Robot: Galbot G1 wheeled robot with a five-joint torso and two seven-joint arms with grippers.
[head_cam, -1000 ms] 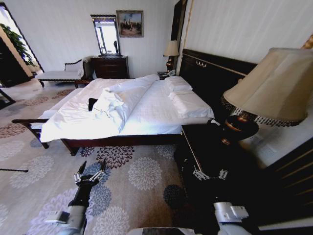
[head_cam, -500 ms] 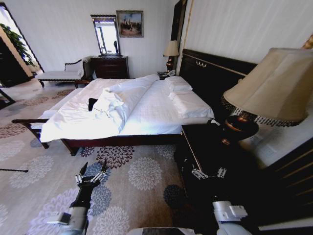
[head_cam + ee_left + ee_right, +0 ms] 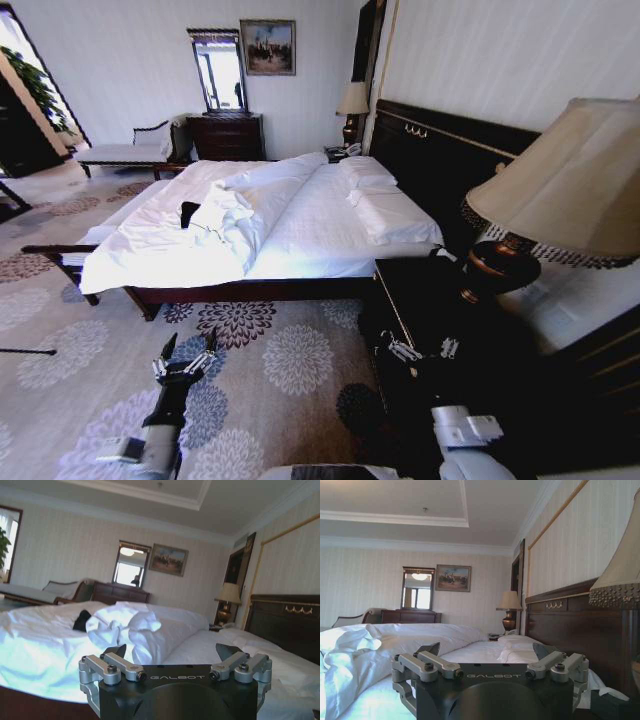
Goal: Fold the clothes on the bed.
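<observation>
The black T-shirt (image 3: 189, 212) lies crumpled at eleven o'clock on the bed (image 3: 310, 235), beside the rumpled duvet (image 3: 235, 215). Both the left gripper (image 3: 185, 352) and right gripper (image 3: 418, 349) hang spread apart, the left over the floral carpet (image 3: 290, 360) and the right over the dark nightstand, well short; best close in squarely first.

The floor is covered by a beige carpet (image 3: 90, 330) patterned with large dark flower medallions, and the walls are papered in pale vertical stripes. At about eleven o'clock, against the far wall, a dark wooden dresser (image 3: 226, 136) is set beneath a framed mirror (image 3: 219, 70), with a framed painting (image 3: 267, 47) hung beside it and a white-cushioned chaise (image 3: 125, 152) placed toward ten o'clock. A dark nightstand (image 3: 425, 305) with a fringed table lamp (image 3: 560, 190) is seen at three o'clock, and a second lamp (image 3: 351, 100) is stood at one o'clock.
</observation>
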